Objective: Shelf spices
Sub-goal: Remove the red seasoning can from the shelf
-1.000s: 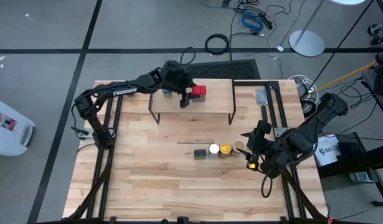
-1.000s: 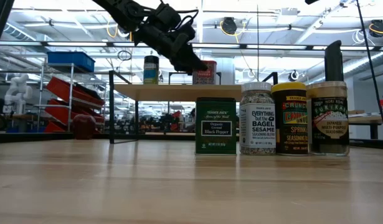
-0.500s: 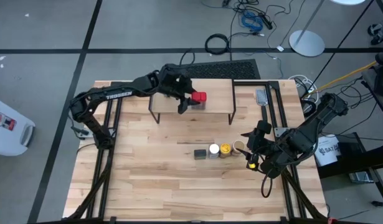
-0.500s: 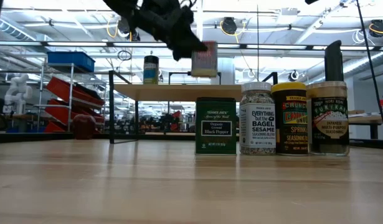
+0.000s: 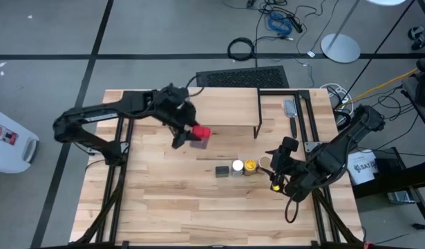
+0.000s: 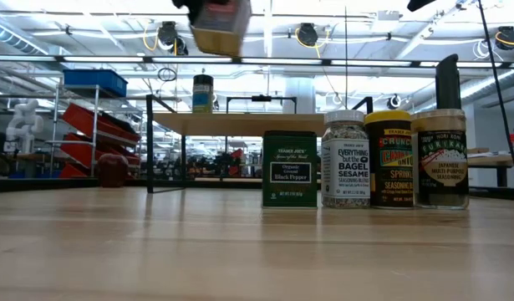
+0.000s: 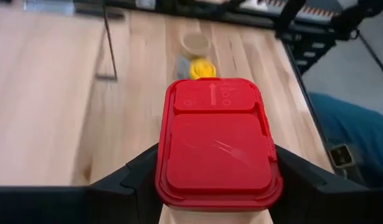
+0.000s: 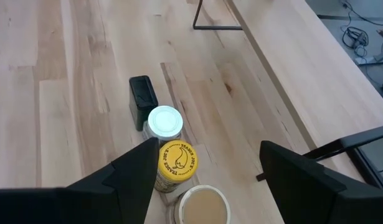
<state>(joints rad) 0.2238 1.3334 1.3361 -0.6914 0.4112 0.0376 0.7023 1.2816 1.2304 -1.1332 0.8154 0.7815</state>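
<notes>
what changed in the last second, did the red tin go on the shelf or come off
It came off. The left gripper, shut on the red tin, lifted it from the shelf and carried it out over the open table in front, high above the tabletop. The dark jar stayed on the shelf, the four spices stayed in their row, and the right gripper waits beside them.

Red-lidded tin [image 7: 217, 143], yellow-topped jar [image 8: 176, 158], white-capped jar [image 8: 164, 121], green tin [image 6: 290, 169].

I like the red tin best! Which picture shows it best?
The left wrist view: the red tin fills it, lid up, clamped in the left gripper. The high view shows it small; the low view catches only its underside at the top edge. The right wrist view misses it.
</notes>
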